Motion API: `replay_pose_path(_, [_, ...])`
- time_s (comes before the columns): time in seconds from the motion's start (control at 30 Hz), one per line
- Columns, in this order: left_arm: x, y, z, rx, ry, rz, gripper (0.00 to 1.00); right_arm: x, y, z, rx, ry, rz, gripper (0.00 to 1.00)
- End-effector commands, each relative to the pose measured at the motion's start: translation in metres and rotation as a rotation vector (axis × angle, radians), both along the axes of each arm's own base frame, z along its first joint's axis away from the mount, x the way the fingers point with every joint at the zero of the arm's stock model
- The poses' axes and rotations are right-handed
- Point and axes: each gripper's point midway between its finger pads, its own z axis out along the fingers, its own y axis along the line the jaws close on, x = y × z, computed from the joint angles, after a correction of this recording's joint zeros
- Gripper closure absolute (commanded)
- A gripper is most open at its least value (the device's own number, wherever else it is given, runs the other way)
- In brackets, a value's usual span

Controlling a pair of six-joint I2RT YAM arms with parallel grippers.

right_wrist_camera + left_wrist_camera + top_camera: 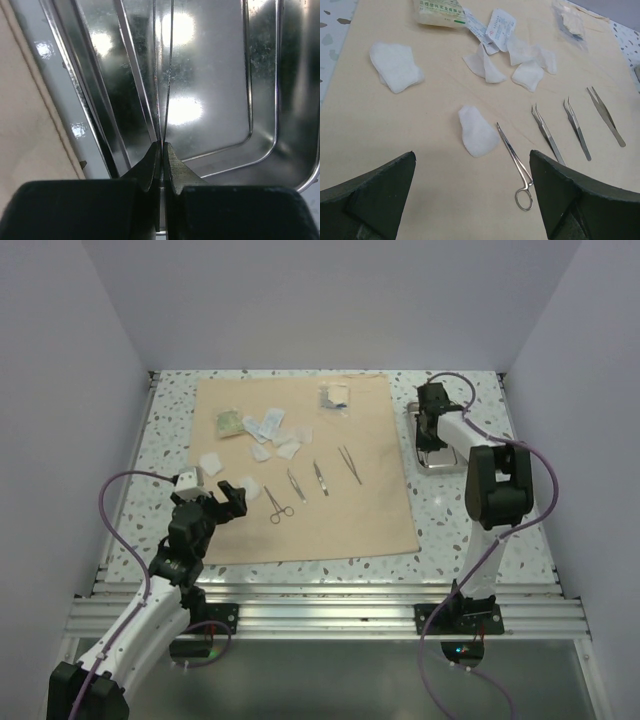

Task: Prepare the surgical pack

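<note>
Wrap sheet (300, 480) lies flat on the speckled table (460, 525), white walls (330, 300) around. Left gripper (222, 498) gapes empty; right gripper (162, 146) is pinched on thin tweezers over the steel tray (215, 75).

tan wrap sheet (370, 510), white gauze (395, 65), silver tray (215, 75), speckled table (450, 530).

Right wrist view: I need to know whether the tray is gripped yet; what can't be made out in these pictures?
Steel tray: right wrist view, cut off by the frame; top view, the right arm covers most of it.
Right tool: shut on thin tweezers, not on the tray wall.
Packet labels: left wrist view, print too small.
</note>
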Motion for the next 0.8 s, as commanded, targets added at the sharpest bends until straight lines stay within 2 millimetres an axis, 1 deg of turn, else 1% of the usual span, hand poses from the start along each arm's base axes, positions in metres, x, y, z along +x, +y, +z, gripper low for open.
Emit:
replay_pose_path(0.0, [0.005, -0.004, 0.015, -0.001, -0.055, -0.019, 0.00, 0.011, -0.007, 0.004, -0.042, 0.000, -0.027, 1.00])
replay_pose_path(0.1, [0.005, -0.004, 0.015, -0.003, -0.057, -0.017, 0.00, 0.011, -0.002, -0.005, -0.013, 0.016, -0.026, 0.99])
replay_pose_path(0.13, [0.005, -0.003, 0.015, -0.001, -0.057, -0.016, 0.00, 0.011, -0.001, -0.006, -0.008, 0.016, -0.027, 0.95])
replay_pose_path(0.2, [0.005, -0.004, 0.015, -0.001, -0.055, -0.018, 0.00, 0.011, 0.000, -0.004, -0.005, 0.012, -0.029, 0.82])
replay_pose_path(0.23, [0.005, -0.003, 0.016, -0.001, -0.057, -0.016, 0.00, 0.011, -0.001, -0.003, -0.003, 0.009, -0.036, 0.81])
replay_pose_path(0.27, [0.005, -0.004, 0.016, -0.001, -0.057, -0.018, 0.00, 0.011, -0.001, 0.001, -0.004, 0.000, -0.043, 0.80])
replay_pose_path(0.3, [0.005, -0.003, 0.016, -0.001, -0.057, -0.016, 0.00, 0.012, -0.002, 0.012, -0.005, -0.024, -0.047, 0.77])
replay_pose_path(0.37, [0.005, -0.004, 0.015, -0.001, -0.055, -0.019, 0.00, 0.011, -0.007, 0.028, -0.023, -0.057, -0.065, 0.71])
replay_pose_path(0.4, [0.005, -0.004, 0.016, -0.002, -0.057, -0.019, 0.00, 0.010, -0.006, 0.036, -0.027, -0.073, -0.063, 0.68])
replay_pose_path(0.43, [0.005, -0.004, 0.016, -0.002, -0.057, -0.019, 0.00, 0.009, -0.004, 0.057, -0.021, -0.119, -0.059, 0.65])
replay_pose_path(0.47, [0.005, -0.004, 0.015, -0.002, -0.057, -0.019, 0.00, 0.004, -0.001, 0.061, -0.019, -0.127, -0.048, 0.61])
replay_pose_path(0.5, [0.005, -0.004, 0.015, -0.001, -0.055, -0.019, 0.00, 0.003, 0.013, 0.073, -0.011, -0.160, -0.018, 0.58])
replay_pose_path(0.53, [0.005, -0.004, 0.016, -0.002, -0.057, -0.019, 0.00, -0.001, 0.023, 0.089, -0.001, -0.201, 0.008, 0.57])
replay_pose_path(0.57, [0.005, -0.004, 0.015, -0.002, -0.055, -0.021, 0.00, -0.009, 0.034, 0.089, 0.001, -0.202, 0.040, 0.55])
replay_pose_path(0.6, [0.006, -0.004, 0.016, -0.001, -0.055, -0.019, 0.00, -0.014, 0.059, 0.092, 0.008, -0.213, 0.094, 0.54])
replay_pose_path(0.63, [0.006, -0.004, 0.015, -0.001, -0.054, -0.019, 0.00, -0.018, 0.072, 0.093, 0.017, -0.217, 0.128, 0.54])
replay_pose_path(0.7, [0.006, -0.004, 0.015, 0.000, -0.051, -0.018, 0.00, -0.028, 0.110, 0.088, 0.096, -0.204, 0.217, 0.55])
replay_pose_path(0.73, [0.006, -0.004, 0.014, 0.002, -0.046, -0.016, 0.00, -0.031, 0.123, 0.085, 0.127, -0.198, 0.246, 0.55])
replay_pose_path(0.77, [0.006, -0.004, 0.014, 0.001, -0.048, -0.018, 0.00, -0.037, 0.137, 0.075, 0.172, -0.173, 0.287, 0.55])
